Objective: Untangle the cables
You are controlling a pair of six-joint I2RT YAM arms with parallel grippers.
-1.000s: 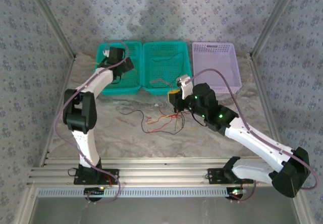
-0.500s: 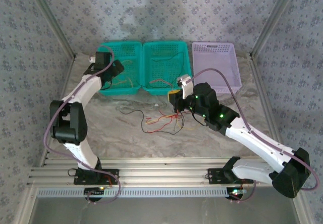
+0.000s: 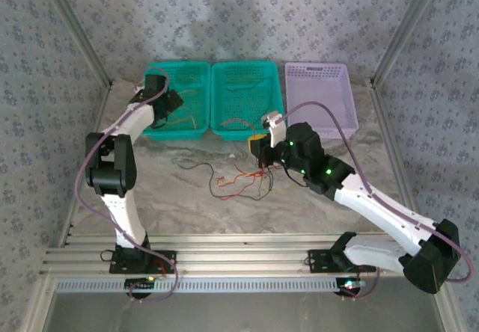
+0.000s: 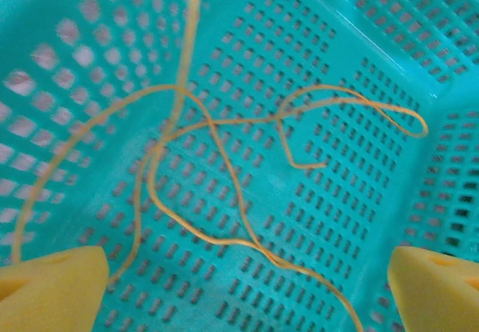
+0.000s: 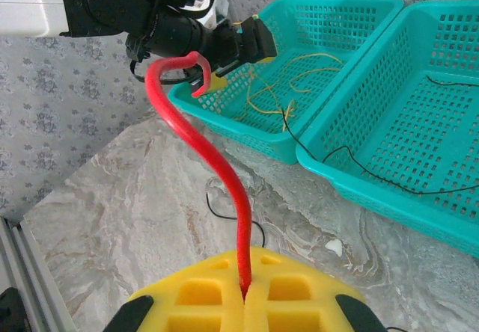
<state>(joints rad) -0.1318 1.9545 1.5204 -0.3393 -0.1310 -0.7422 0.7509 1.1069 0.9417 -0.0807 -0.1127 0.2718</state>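
Observation:
A tangle of red, yellow and black cables lies on the marble table, a black strand trailing left of it. My right gripper hovers high above the tangle's far edge. In the right wrist view its yellow pads are shut on a red cable that curves upward. My left gripper is over the left teal basket. In its wrist view the gripper is open, its pads wide apart above loose yellow cables on the basket floor.
A middle teal basket holds a thin black strand, and a lilac basket stands right of it. Patterned walls and metal posts enclose the table. A rail frame runs along the near edge.
My left gripper has moved slightly left over the left basket, staying open. The right arm and its red cable have not moved.

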